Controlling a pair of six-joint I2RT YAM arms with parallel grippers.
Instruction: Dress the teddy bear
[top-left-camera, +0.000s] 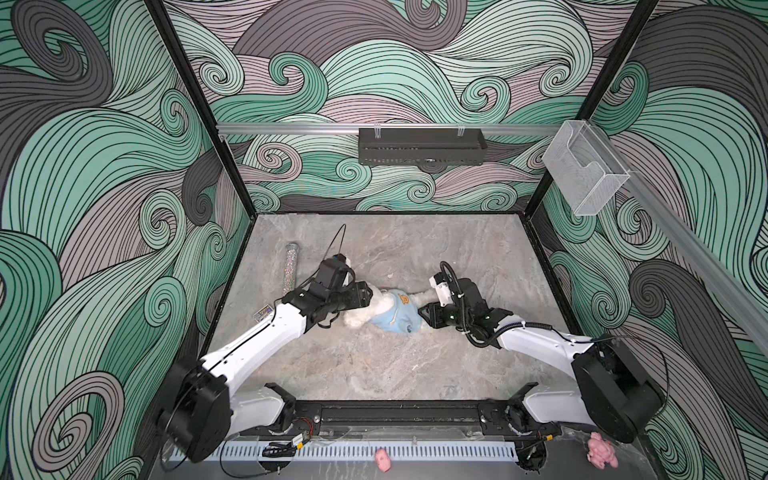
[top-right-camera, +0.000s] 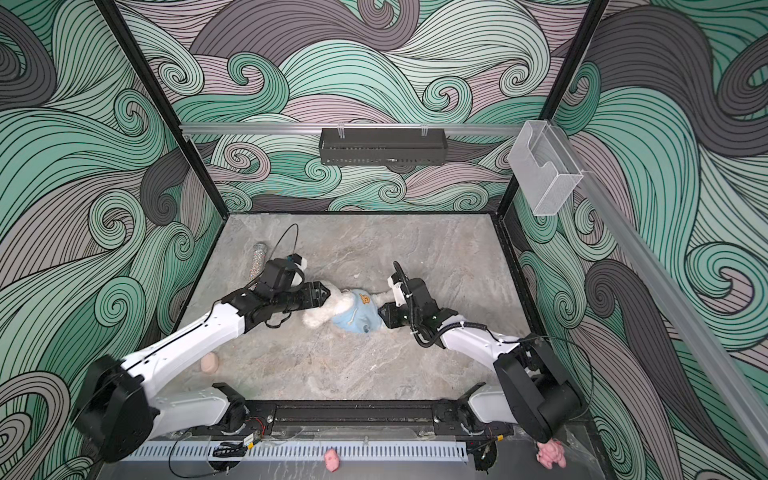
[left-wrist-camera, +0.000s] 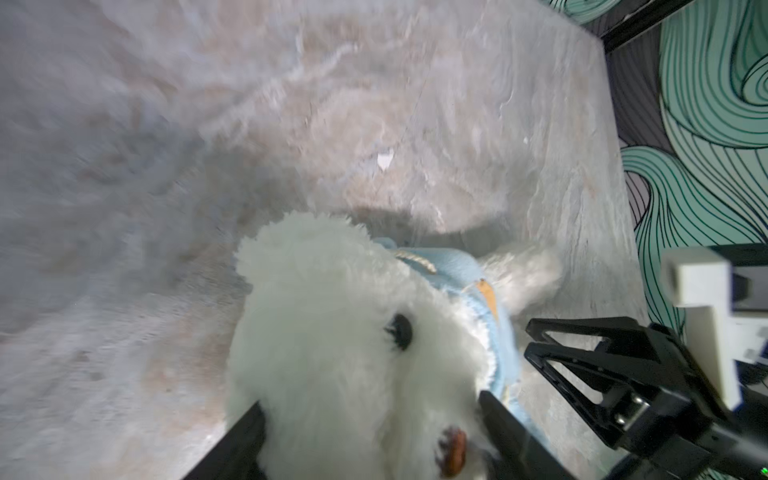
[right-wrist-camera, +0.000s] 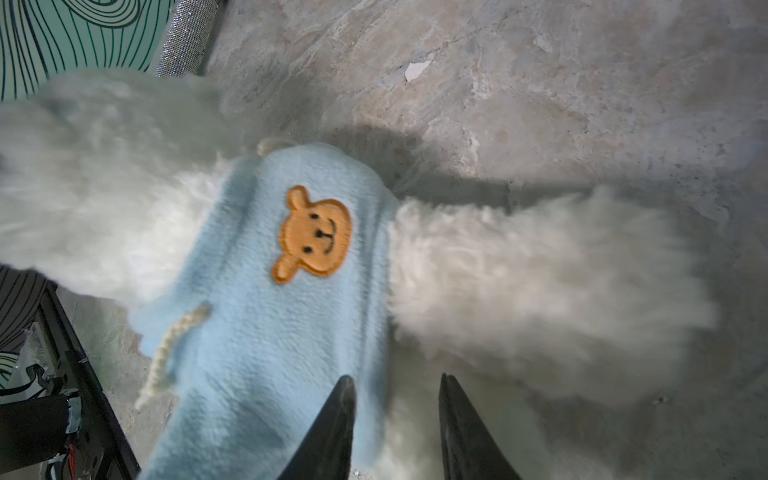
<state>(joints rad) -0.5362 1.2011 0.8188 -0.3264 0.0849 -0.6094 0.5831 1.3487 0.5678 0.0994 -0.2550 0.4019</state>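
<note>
The teddy bear (top-left-camera: 357, 319) is laid near the middle of the desk (top-left-camera: 457, 257), its head turned toward the left edge and its legs toward the right edge; a light-blue garment (top-left-camera: 392, 315) with an orange bear patch (right-wrist-camera: 313, 235) is worn around its trunk, and a pale cord (right-wrist-camera: 170, 353) is hung from the garment; the left claw (left-wrist-camera: 370, 403) is spread wide, with one finger (left-wrist-camera: 245, 440) set on each side of the white head; the right claw (right-wrist-camera: 395, 380) is held at the garment's hem with its jaws part-way apart, and whether cloth is pinched cannot be told; a glittery tube (top-left-camera: 289, 270) is laid near the left edge, toward the far left corner.
</note>
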